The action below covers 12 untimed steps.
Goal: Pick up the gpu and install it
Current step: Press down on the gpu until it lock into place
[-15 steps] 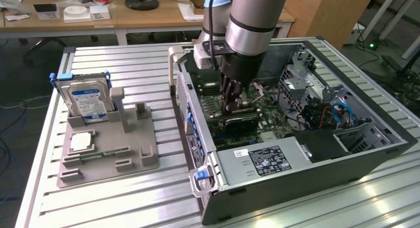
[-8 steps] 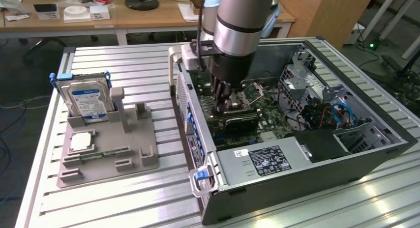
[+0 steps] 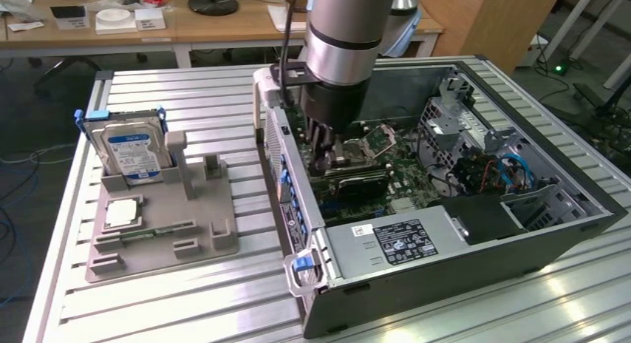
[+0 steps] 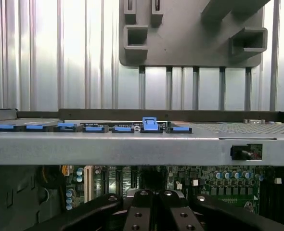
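**Gripper down inside the open case, gpu seated just beside it**

Grey plastic fixture (image 3: 162, 210) sits on the ribbed metal worktop (image 3: 148, 313) at the exterior view's left, carrying a silver hard drive (image 3: 130, 149) with a blue-and-white label standing upright at its 11 o'clock corner, a small square chip (image 3: 123, 212) lying flat near its middle, and a narrow green memory stick (image 3: 158, 231) laid in a slot below that. Moving right, the open computer case (image 3: 444, 232) lies on its side, its near wall lined with blue latches (image 3: 287, 188). The silver-and-black arm (image 3: 338, 40) reaches straight down into the case, and the gripper (image 3: 326, 147) is low over the motherboard (image 3: 404, 188), its jaws pressed together with nothing between them. The gpu (image 3: 353, 185), a dark flat card, stands on edge in the board at about 5 o'clock from the gripper, just beside it; whether they touch cannot be told. Farther right are the power supply (image 3: 400, 243) with its label and a bundle of blue cables (image 3: 513, 173).

In the wrist view the closed gripper (image 4: 151, 211) hangs just above the green motherboard (image 4: 219, 185), beyond the case wall's blue latches (image 4: 150, 125).
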Each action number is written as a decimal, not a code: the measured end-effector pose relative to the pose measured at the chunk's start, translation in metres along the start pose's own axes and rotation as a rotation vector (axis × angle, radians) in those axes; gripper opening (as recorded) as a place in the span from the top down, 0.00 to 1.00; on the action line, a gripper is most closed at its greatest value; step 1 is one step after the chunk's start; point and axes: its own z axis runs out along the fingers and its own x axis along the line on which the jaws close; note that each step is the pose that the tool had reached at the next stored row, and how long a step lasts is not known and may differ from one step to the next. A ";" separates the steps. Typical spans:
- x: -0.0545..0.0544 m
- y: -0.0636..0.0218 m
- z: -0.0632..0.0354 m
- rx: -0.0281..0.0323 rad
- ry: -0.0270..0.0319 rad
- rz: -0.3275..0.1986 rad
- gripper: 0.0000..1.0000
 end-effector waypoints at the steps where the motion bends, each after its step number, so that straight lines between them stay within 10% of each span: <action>1: 0.000 0.0012 0.0000 0.0010 0.0005 -0.001 0.90; 12: 0.001 0.0142 0.0002 0.0080 0.0013 -0.011 0.90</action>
